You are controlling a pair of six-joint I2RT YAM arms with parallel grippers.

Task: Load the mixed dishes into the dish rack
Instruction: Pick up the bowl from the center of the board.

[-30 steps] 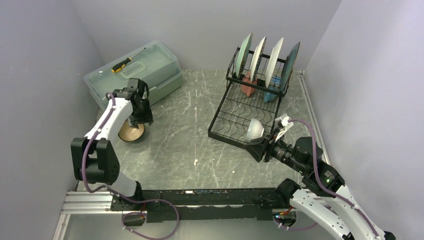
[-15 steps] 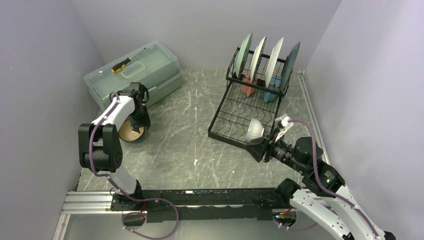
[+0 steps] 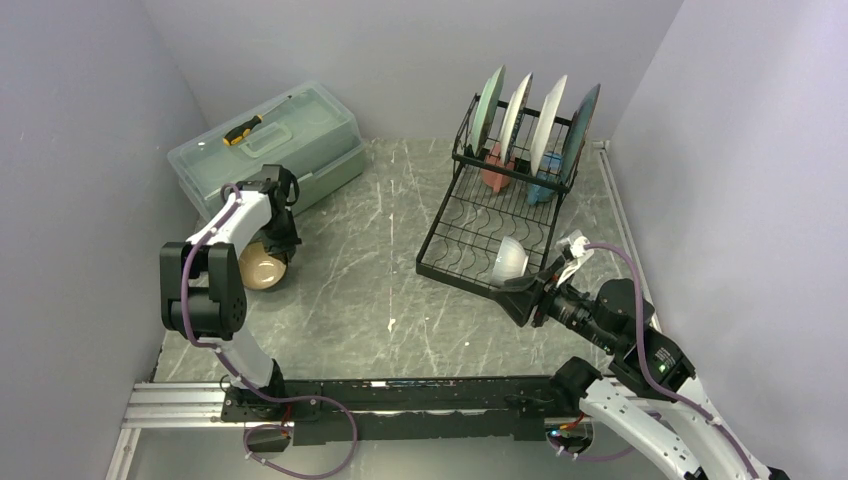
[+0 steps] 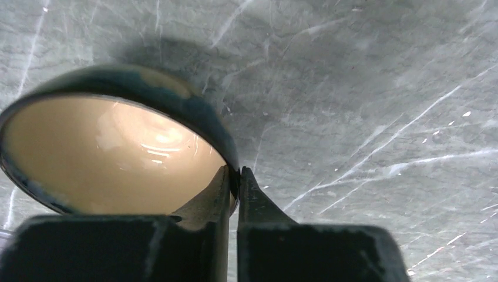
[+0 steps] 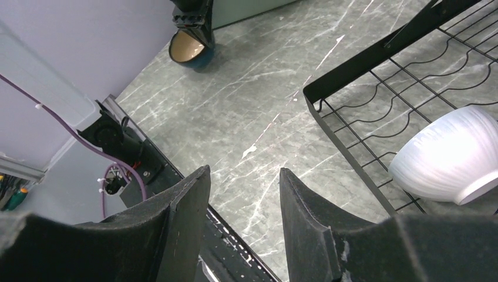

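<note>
Clearly, the left gripper [image 4: 238, 176] is clenched on the rim of the tan bowl [image 4: 111, 158], one finger inside the bowl and one outside. Seen from above, this bowl sits tilted at about 9 o'clock on the grey table [image 3: 380, 260]. The dish rack [image 3: 440, 272] stands at roughly 2 o'clock. Four plates [image 3: 549, 120] stand upright along its far side, with a pink mug [image 3: 493, 165] and a blue mug [image 3: 545, 185] beneath them. A white bowl [image 5: 452, 155] lies tilted on the lower tier toward the rack's 5 o'clock corner. The right gripper [image 5: 244, 171] hovers just beside that corner, fingers released and empty.
</note>
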